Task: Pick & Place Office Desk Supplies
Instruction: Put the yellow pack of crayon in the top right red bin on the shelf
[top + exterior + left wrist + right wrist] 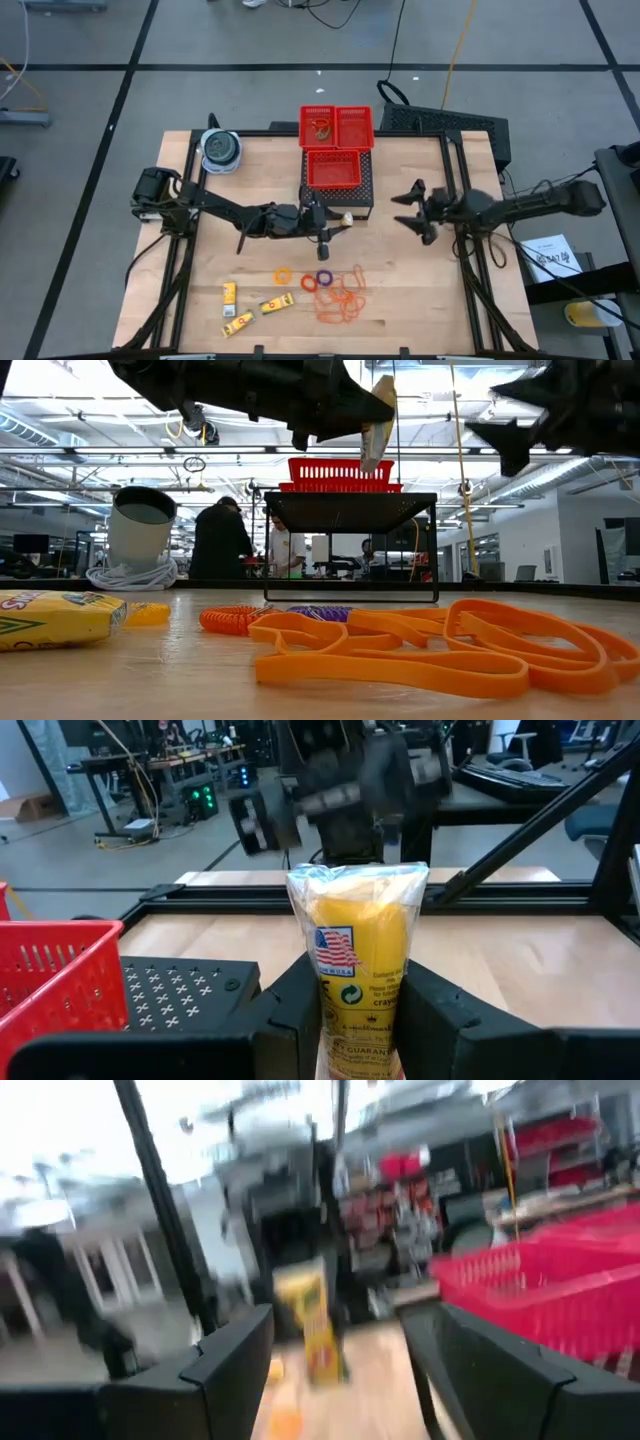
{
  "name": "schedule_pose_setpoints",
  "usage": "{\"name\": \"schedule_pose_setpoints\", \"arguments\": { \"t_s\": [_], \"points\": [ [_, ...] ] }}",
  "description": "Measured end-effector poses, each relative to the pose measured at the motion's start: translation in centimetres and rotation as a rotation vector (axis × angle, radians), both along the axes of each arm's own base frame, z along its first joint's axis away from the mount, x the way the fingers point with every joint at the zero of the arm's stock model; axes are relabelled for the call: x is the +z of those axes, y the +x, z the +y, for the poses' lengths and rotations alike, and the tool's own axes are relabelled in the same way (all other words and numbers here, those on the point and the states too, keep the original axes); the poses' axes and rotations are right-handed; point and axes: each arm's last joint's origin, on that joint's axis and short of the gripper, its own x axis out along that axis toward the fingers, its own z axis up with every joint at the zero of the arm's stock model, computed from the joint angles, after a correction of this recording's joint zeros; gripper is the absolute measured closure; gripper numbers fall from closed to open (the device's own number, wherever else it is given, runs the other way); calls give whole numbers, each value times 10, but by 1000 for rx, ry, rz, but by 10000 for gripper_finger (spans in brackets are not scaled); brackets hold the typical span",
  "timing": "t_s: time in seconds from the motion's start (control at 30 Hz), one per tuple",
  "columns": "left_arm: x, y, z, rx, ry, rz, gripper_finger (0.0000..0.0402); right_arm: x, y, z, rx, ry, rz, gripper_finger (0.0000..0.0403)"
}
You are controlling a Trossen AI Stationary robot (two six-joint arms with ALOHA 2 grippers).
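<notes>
Left gripper [335,228] sits mid-table, just in front of the black perforated stand [362,190] that carries the red mesh baskets [336,145]. Its fingers [290,1010] are pinched on a yellow crayon packet [358,975], held upright and clear of the table; the low view shows that packet hanging above the basket level. In the high view it shows as a pale bit at the fingertips, right beside the stand's front edge.

Right gripper [412,210] hovers to the right of the stand, above the table, fingers [235,1355] spread wide with nothing between them. It points toward the left gripper.

Remaining supplies lie near the table's front edge:
- 3 yellow packets [245,308] front-left, lying flat, near each other but apart.
- orange ring [283,274], red ring [308,284] and purple ring [324,277] in a loose row right of the packets.
- orange rubber bands [342,297] in a tangled heap just beside the purple ring.

1 basket on the stand holds some small items [320,127]; can't tell what they are.

Blue-grey round container [220,150] stands at the back-left corner, well apart from everything else.
</notes>
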Motion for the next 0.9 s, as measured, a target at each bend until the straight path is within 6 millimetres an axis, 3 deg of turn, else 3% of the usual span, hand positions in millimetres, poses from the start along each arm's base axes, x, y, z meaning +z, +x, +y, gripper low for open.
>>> {"name": "schedule_pose_setpoints", "arguments": {
  "t_s": [0.27, 0.4, 0.9],
  "points": [
    [0, 0, 0, 2, -28, -4, 295, 15, 45, 17, -8, -132, 111, 135],
    [0, 0, -1, -1, -53, -4, 295, 26, 66, 25, 6, -186, 65, 135],
    [-1, 0, -5, -56, -55, 7, 295, 25, 124, 37, 11, -234, 115, 135]
  ]
}}
